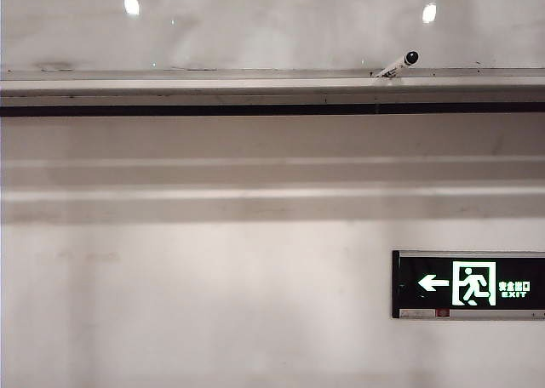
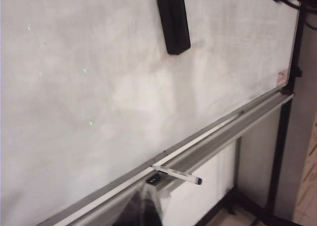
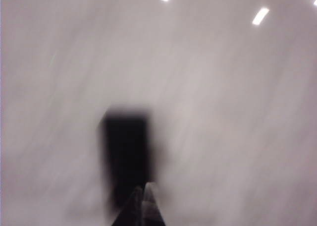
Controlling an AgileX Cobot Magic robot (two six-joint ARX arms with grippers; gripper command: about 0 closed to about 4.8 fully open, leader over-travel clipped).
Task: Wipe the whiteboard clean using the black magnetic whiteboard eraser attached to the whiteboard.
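Observation:
The whiteboard (image 2: 99,87) fills the left wrist view, glossy and faintly smudged. The black eraser (image 2: 173,20) clings to it, upright, well above the silver ledge (image 2: 233,132). My left gripper (image 2: 147,186) sits low by the ledge, far from the eraser, its fingers meeting in a point with nothing held. The right wrist view is blurred: the eraser (image 3: 126,146) shows as a dark block on the whiteboard (image 3: 223,112). Just short of that block, my right gripper (image 3: 144,187) is shut and empty. In the exterior view the whiteboard (image 1: 272,31) and the ledge (image 1: 255,86) appear, but no gripper.
A white marker with a black cap (image 2: 178,175) lies on the ledge beside my left gripper and sticks out over its edge; it is the marker (image 1: 398,65) in the exterior view. An exit sign (image 1: 468,284) hangs on the wall. The board's black stand (image 2: 285,137) runs down its far side.

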